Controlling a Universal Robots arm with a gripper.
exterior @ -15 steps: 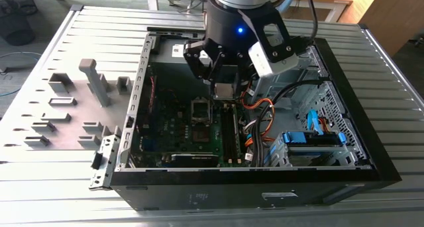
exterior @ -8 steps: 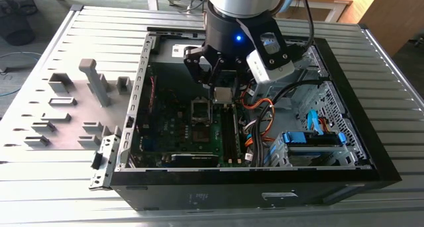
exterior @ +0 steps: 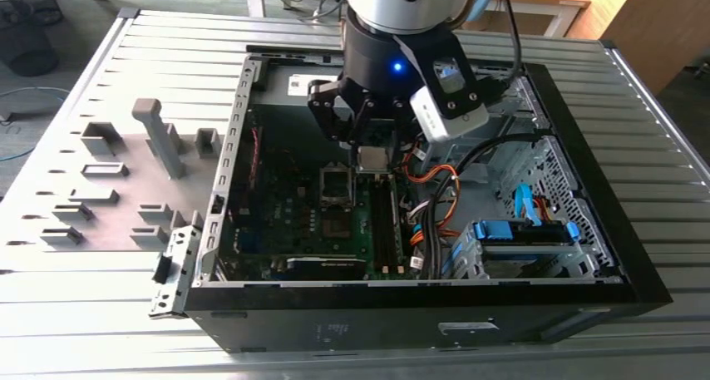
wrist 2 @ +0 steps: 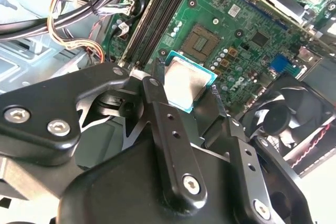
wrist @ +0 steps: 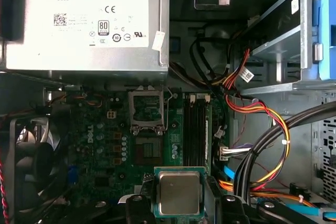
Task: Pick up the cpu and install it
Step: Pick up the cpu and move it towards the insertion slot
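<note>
An open computer case (exterior: 388,322) is laid on its side. Inside it a green motherboard (exterior: 299,222) is seen, with its socket (wrist: 148,148) uncovered and the metal bracket (wrist: 146,109) just beside it. Memory slots (wrist: 195,127) are set next to the socket. A silver power supply (wrist: 86,22) is mounted at one end of the case and a black fan (wrist: 31,166) at the motherboard's edge. Orange, yellow and black cables (wrist: 262,124) are draped toward a drive cage (exterior: 521,243) with blue tabs.

The case is carried by a slatted metal worktop (exterior: 89,330), on which a grey board of holder frames (exterior: 111,180) is placed at the exterior view's left. Wooden furniture (exterior: 643,22) is seen beyond the worktop.

The arm (exterior: 400,6) is held upright above the case, with the hand (exterior: 372,147) pointed down over the motherboard. The hand is clenched on the cpu (wrist: 179,192), which is gripped at opposite edges by the black fingers (wrist 2: 157,85), its metal top turned toward the wrist. The cpu is held above the board near the socket, apparently not touching it.
</note>
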